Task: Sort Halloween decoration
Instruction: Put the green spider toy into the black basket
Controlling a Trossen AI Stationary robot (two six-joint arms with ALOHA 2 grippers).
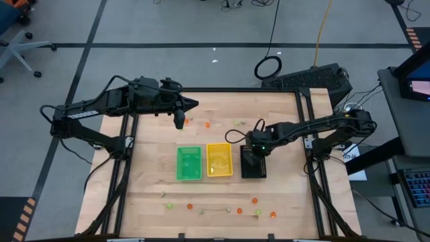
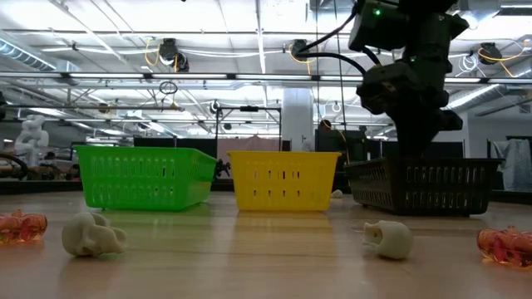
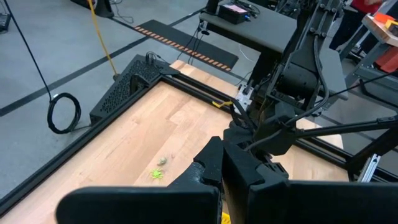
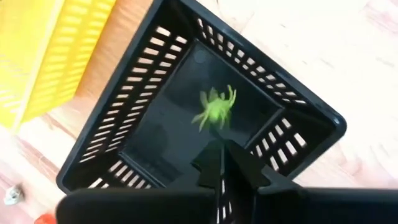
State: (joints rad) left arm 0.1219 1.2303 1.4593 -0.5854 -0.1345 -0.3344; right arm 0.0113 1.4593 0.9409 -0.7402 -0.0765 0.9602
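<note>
The right gripper (image 1: pixel 254 149) is held over the black tray (image 1: pixel 254 167), its fingers (image 4: pixel 217 163) nearly shut and just starting to open. A yellow-green spider trinket (image 4: pixel 214 109) is seen inside that tray, blurred, below the fingertips; whether it is resting on the floor of the tray cannot be told. The left gripper (image 1: pixel 179 122) is held closed and empty above the far left part of the table (image 1: pixel 289 195), well apart from the trays. The green tray (image 1: pixel 189 163) and the yellow tray (image 1: pixel 219 160) are set side by side in the middle, with the black one just beside the yellow. Other trinkets are scattered along the near edge: orange ones (image 1: pixel 255 200) and pale skull-like ones (image 2: pixel 93 233), and a few more are left near the far edge (image 1: pixel 207 124).
</note>
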